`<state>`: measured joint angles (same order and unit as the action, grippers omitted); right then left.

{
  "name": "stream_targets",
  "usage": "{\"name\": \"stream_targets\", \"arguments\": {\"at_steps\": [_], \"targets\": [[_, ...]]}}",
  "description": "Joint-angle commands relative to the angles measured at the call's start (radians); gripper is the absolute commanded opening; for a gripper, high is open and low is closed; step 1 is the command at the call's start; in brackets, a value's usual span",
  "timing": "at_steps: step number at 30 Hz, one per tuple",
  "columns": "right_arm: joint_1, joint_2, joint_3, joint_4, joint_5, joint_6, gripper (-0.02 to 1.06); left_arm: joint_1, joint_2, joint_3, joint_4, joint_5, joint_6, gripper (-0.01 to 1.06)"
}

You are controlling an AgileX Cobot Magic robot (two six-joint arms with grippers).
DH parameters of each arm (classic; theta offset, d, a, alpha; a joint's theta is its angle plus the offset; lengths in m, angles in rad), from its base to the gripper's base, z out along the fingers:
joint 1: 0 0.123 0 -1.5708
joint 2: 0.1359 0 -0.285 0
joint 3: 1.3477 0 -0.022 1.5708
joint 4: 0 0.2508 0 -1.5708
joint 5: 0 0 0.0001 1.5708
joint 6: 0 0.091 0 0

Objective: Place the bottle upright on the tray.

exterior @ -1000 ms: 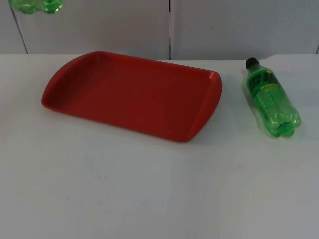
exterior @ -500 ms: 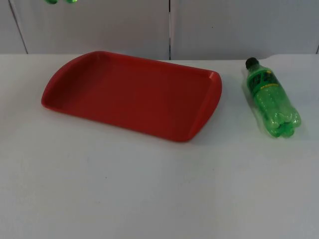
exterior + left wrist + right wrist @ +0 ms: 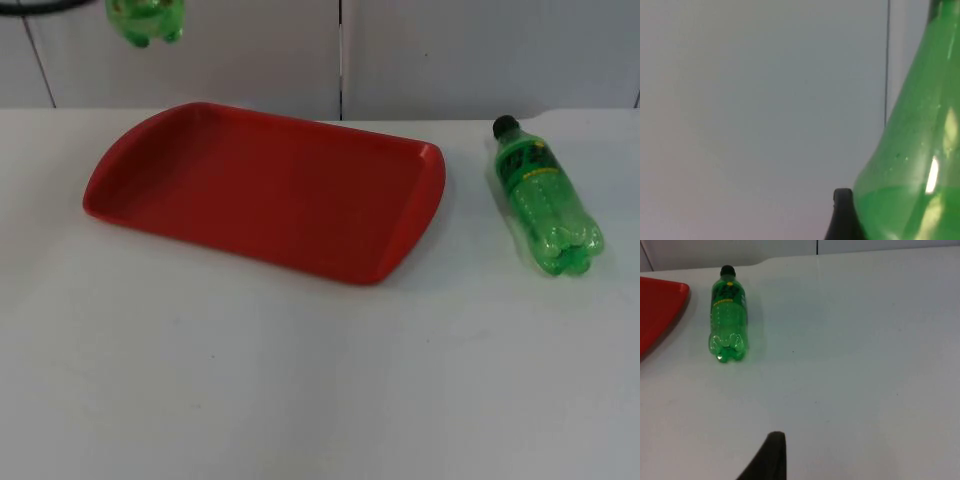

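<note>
Since a moment ago, lower again at far left: base of held green bottle (image 3: 146, 20), upper part cut off. Near to far: white table (image 3: 300, 380); red tray (image 3: 265, 190), bare; second green bottle (image 3: 545, 198) lying just right of it, black cap toward the wall. Left gripper (image 3: 850, 220) pinching held bottle (image 3: 915, 150), one fingertip against it. Right gripper (image 3: 771, 457) waiting above the table; spread or pressed together, cannot tell.
</note>
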<state>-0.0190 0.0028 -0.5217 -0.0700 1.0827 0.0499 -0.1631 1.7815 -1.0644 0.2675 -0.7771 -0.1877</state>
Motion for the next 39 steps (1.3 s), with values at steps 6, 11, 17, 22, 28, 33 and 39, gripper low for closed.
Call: {"name": "stream_targets", "arguments": {"at_steps": [6, 11, 17, 22, 28, 33, 39], "targets": [[-0.006, -0.003, 0.006, 0.003, -0.005, -0.002, 1.04, 0.002, 0.153, -0.037, -0.044, -0.143, 0.043, 0.00], [-0.006, -0.003, 0.006, 0.003, -0.005, -0.002, 1.04, 0.002, 0.249, -0.068, -0.076, -0.258, 0.069, 0.00], [-0.006, -0.003, 0.006, 0.003, -0.005, -0.002, 1.04, 0.002, 0.360, -0.146, -0.069, -0.273, 0.091, 0.00], [-0.006, -0.003, 0.006, 0.003, -0.005, -0.002, 1.04, 0.002, 0.438, -0.201, -0.065, -0.276, 0.143, 0.00], [-0.006, -0.003, 0.006, 0.003, -0.005, -0.002, 1.04, 0.002, 0.505, -0.247, -0.059, -0.289, 0.131, 0.00], [-0.006, -0.003, 0.006, 0.003, -0.005, -0.002, 1.04, 0.002, 0.554, -0.270, -0.057, -0.318, 0.131, 0.00], [-0.006, -0.003, 0.006, 0.003, -0.005, -0.002, 1.04, 0.002, 0.613, -0.289, 0.002, -0.338, 0.131, 0.00]]}}
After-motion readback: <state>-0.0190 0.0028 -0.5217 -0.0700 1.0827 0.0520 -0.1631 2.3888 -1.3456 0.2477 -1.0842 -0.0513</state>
